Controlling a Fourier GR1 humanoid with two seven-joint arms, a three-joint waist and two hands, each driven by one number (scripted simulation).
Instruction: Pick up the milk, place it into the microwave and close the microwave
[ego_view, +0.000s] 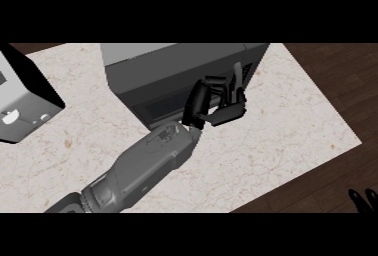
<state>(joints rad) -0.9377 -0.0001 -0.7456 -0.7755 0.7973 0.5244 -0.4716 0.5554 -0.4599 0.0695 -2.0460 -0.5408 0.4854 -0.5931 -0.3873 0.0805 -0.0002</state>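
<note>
Marble counter (295, 115), largest thing I see. Microwave (170, 70) on it, door apparently shut. Left hand (221, 102) at its front face, fingers curled, carrying nothing. Right hand (363, 200) barely visible bottom right; fingers unreadable. No milk visible, so I judge it inside. A carton should handle light, fairly stiff; I'd grasp its sides.

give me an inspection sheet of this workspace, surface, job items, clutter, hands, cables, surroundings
Surface: pale marbled counter.
Job's things: grey microwave at the counter's rear; milk not seen.
Clutter: grey box-like appliance at the left edge.
Hands: left hand at the microwave's front, fingers curled, holding nothing visible; right hand at the lower right corner, only fingers showing.
Cables: nothing seen.
Surroundings: dark wooden floor round the counter.
</note>
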